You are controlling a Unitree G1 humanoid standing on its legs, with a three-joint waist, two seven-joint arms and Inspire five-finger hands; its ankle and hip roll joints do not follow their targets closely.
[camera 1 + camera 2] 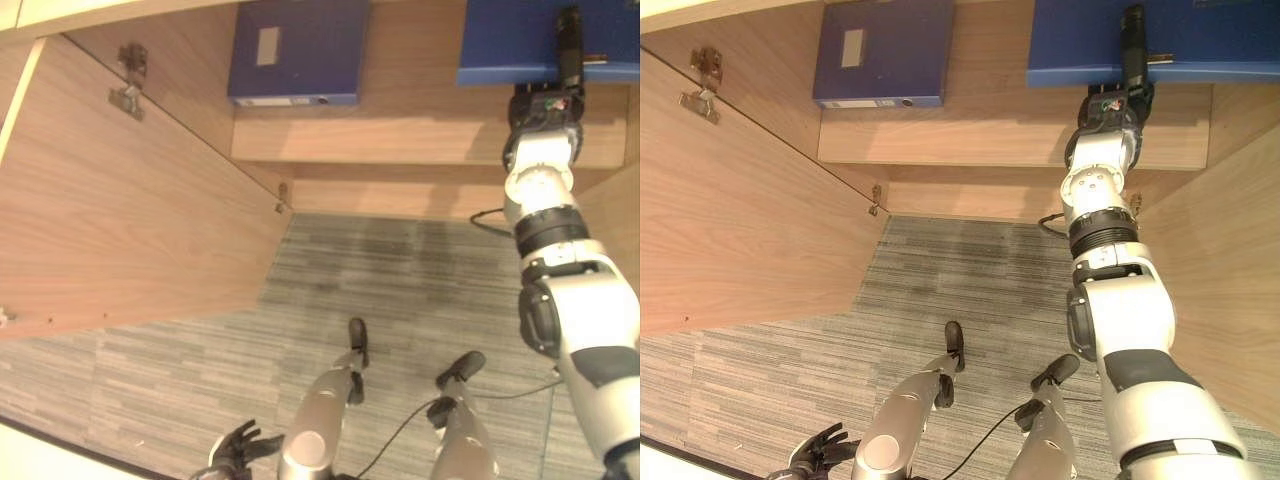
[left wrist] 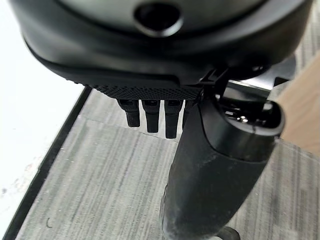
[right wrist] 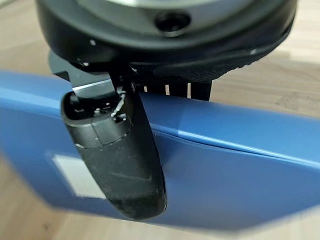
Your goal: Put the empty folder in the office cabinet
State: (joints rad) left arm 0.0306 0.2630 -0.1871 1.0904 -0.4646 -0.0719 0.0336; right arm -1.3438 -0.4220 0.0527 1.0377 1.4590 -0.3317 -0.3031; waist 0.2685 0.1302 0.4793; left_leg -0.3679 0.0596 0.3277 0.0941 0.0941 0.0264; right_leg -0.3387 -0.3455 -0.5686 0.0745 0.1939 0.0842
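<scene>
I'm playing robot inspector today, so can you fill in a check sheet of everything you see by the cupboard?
Surface: wooden cabinet shelf, above grey striped carpet.
Job's things: blue folder at the shelf, pinched by the right hand, thumb on top.
Clutter: dark blue box file lying on the shelf, apart from the folder.
Hands: left hand low by the floor, fingers spread, holding nothing.
Cables: thin black cable on the carpet by the robot's legs.
Surroundings: open cabinet door on the left, hinge showing.

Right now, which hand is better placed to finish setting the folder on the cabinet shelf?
Right. The right hand already grips the blue folder at the shelf. The left hand hangs low over the carpet, open.
</scene>
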